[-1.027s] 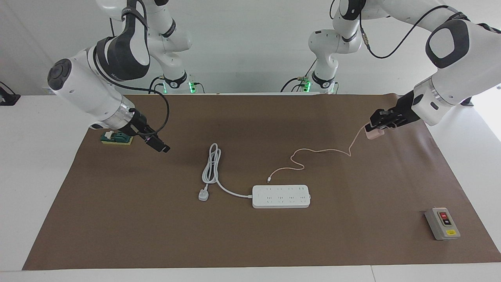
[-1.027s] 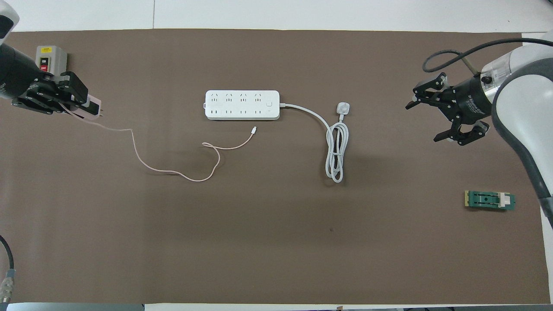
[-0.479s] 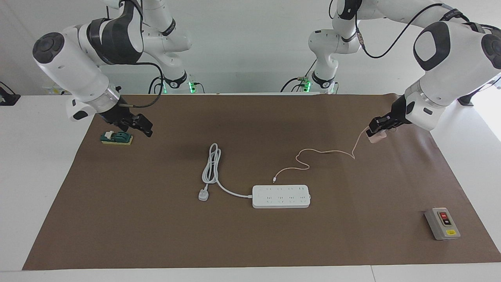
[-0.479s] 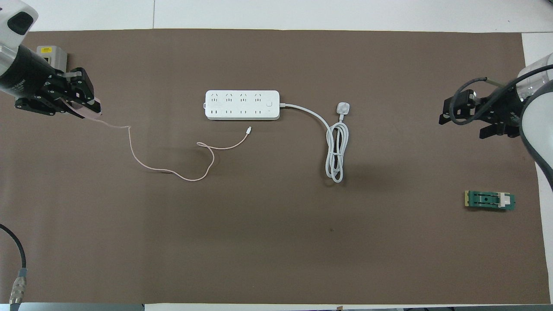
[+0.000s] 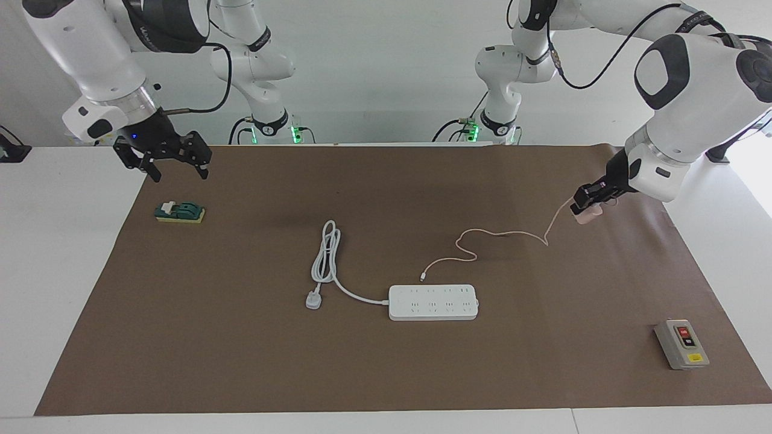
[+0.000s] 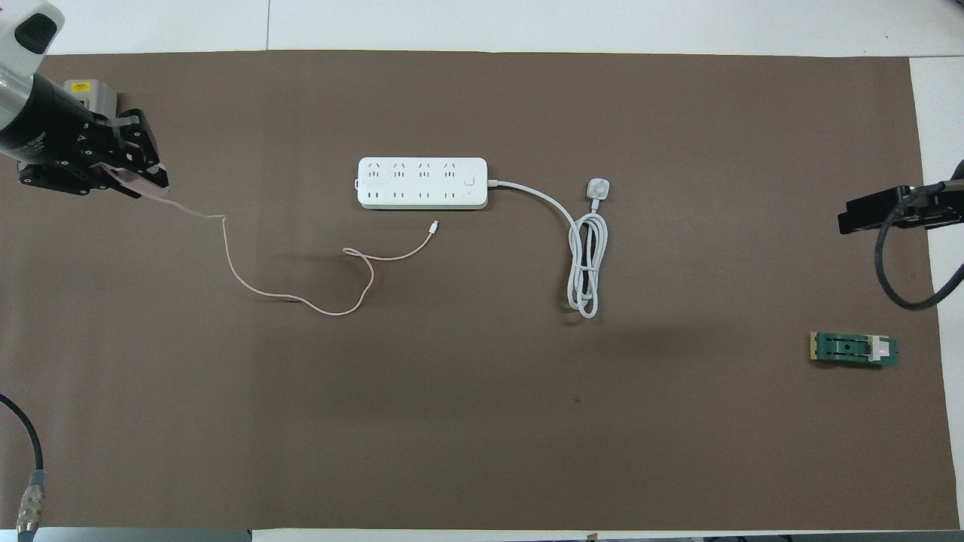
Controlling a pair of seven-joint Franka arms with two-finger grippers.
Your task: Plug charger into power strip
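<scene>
Charger (image 5: 584, 214) half-hidden in left end effector (image 5: 586, 201)

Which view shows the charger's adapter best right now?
The facing view: the charger hangs visibly below the left gripper, off the mat. In the overhead view the gripper covers most of it; only a pink edge and cable show.

White table (image 5: 60, 289) covered by a brown mat (image 5: 241, 361), on the mat a white power strip (image 5: 433, 302) with coiled cord and plug (image 5: 313, 299), trailing pink charger cable (image 5: 482, 236), grey switch box (image 5: 681, 343), green block (image 5: 179, 212).
</scene>
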